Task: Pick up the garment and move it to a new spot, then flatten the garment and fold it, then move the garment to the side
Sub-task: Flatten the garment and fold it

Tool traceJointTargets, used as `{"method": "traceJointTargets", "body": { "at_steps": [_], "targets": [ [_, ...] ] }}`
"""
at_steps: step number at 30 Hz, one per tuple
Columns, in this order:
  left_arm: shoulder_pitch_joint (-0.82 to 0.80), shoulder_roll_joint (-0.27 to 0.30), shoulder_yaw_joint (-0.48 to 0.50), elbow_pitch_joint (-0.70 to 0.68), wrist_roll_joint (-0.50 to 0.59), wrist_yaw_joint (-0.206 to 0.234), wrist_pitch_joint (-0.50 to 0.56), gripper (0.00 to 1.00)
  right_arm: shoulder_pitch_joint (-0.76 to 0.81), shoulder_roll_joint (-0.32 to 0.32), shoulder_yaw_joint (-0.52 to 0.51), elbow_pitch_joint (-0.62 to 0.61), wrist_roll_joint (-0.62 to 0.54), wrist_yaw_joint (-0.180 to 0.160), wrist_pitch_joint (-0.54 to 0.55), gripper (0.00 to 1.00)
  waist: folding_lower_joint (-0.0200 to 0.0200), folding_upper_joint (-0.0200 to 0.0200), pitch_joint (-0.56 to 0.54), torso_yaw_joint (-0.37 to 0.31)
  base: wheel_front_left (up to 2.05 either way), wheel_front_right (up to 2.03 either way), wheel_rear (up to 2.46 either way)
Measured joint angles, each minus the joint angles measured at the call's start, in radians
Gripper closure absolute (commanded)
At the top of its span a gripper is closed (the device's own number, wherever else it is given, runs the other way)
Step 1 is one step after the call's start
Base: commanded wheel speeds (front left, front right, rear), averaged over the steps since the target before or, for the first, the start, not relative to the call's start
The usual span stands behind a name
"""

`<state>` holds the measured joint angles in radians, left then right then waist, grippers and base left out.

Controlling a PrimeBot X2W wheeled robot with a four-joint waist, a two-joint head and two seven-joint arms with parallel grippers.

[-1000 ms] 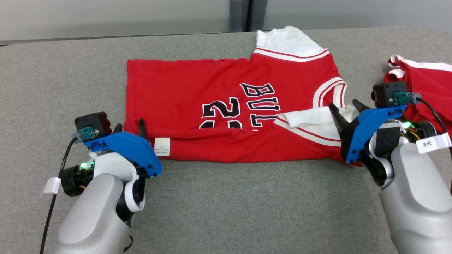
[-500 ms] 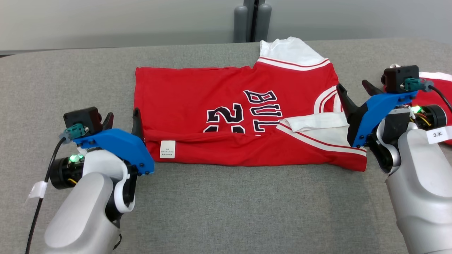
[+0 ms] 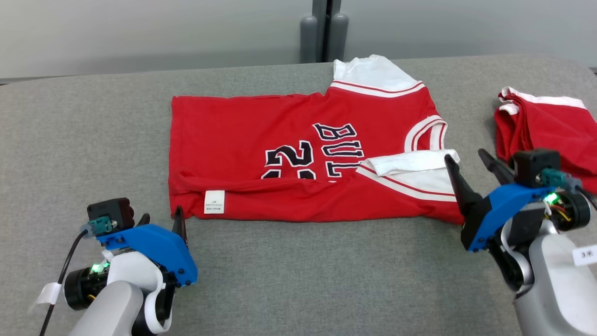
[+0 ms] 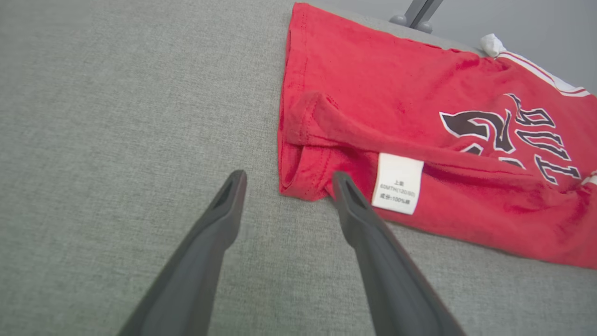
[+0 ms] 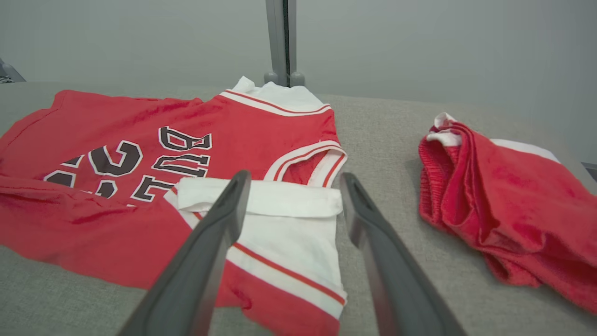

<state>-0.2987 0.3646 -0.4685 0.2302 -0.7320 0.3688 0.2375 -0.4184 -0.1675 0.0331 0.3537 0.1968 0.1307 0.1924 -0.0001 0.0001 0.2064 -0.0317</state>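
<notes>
Both grippers spread, empty: left gripper (image 3: 162, 214) beside hem corner, right gripper (image 3: 464, 155) beside shoulder of red basketball jersey (image 3: 280, 140), mid grey fabric tabletop (image 3: 298, 280). We judge near edge folded, so we stand clear.

Red garment (image 3: 298, 135), a jersey w/ white trim, lay flat across centre of head view on grey fabric surface (image 3: 298, 280), long axis running left-right. Its bottom edge was folded up over the front, hiding lower part of the black & white lettering (image 3: 339, 145). White label (image 3: 214, 202) sat at lower left of the fold. White sleeve panel (image 3: 410, 170) was folded in at right, and another white panel (image 3: 368, 72) poked out at top.
</notes>
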Motion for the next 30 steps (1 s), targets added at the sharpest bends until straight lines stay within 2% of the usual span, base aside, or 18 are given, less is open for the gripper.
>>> {"method": "traceJointTargets", "body": {
  "at_steps": [6,13,17,18,19,20,21,25,30],
  "targets": [
    [0.008,-0.006,0.015,0.034,-0.026,0.005,0.007,0.00,0.081,0.022,-0.018,-0.122,-0.008,0.000,0.028,0.00,0.0000,0.0000,0.032,-0.039,0.00,0.00,0.00],
    [-0.029,-0.017,0.054,0.101,-0.053,0.018,-0.002,0.00,0.126,0.032,-0.032,-0.188,-0.013,0.000,0.062,0.00,0.0001,0.0000,0.065,-0.079,0.00,0.00,0.00],
    [-0.038,-0.023,0.065,0.118,-0.071,-0.001,-0.002,0.00,0.144,0.033,-0.043,-0.197,-0.015,0.000,0.085,0.00,0.0000,0.0000,0.074,-0.089,0.00,0.00,0.00],
    [-0.042,-0.026,0.066,0.120,-0.078,-0.008,-0.005,0.16,0.147,0.033,-0.047,-0.196,-0.017,0.000,0.095,0.00,0.0001,0.0000,0.075,-0.090,0.00,0.00,0.00],
    [-0.047,-0.028,0.065,0.123,-0.078,-0.011,-0.007,0.42,0.151,0.033,-0.051,-0.190,-0.017,0.000,0.108,0.00,0.0001,0.0000,0.076,-0.091,0.00,0.00,0.00],
    [-0.051,-0.030,0.066,0.123,-0.079,-0.018,-0.015,0.63,0.155,0.034,-0.057,-0.179,-0.014,0.000,0.117,0.00,0.0001,0.0000,0.078,-0.091,0.00,0.00,0.00],
    [-0.053,-0.035,0.067,0.124,-0.080,-0.019,-0.022,0.99,0.156,0.036,-0.064,-0.169,-0.010,0.000,0.121,0.00,0.0001,0.0000,0.079,-0.090,0.00,0.00,0.00],
    [-0.062,-0.052,0.062,0.125,-0.079,-0.033,-0.041,1.00,0.140,0.044,-0.087,-0.112,-0.012,0.000,0.123,0.00,0.0001,0.0000,0.085,-0.082,0.00,0.00,0.00],
    [-0.078,-0.054,0.057,0.122,-0.076,-0.040,-0.055,1.00,0.087,0.067,-0.069,-0.026,0.025,0.000,0.133,0.00,0.0001,0.0000,0.092,-0.059,0.00,0.00,0.00]
  ]
}}
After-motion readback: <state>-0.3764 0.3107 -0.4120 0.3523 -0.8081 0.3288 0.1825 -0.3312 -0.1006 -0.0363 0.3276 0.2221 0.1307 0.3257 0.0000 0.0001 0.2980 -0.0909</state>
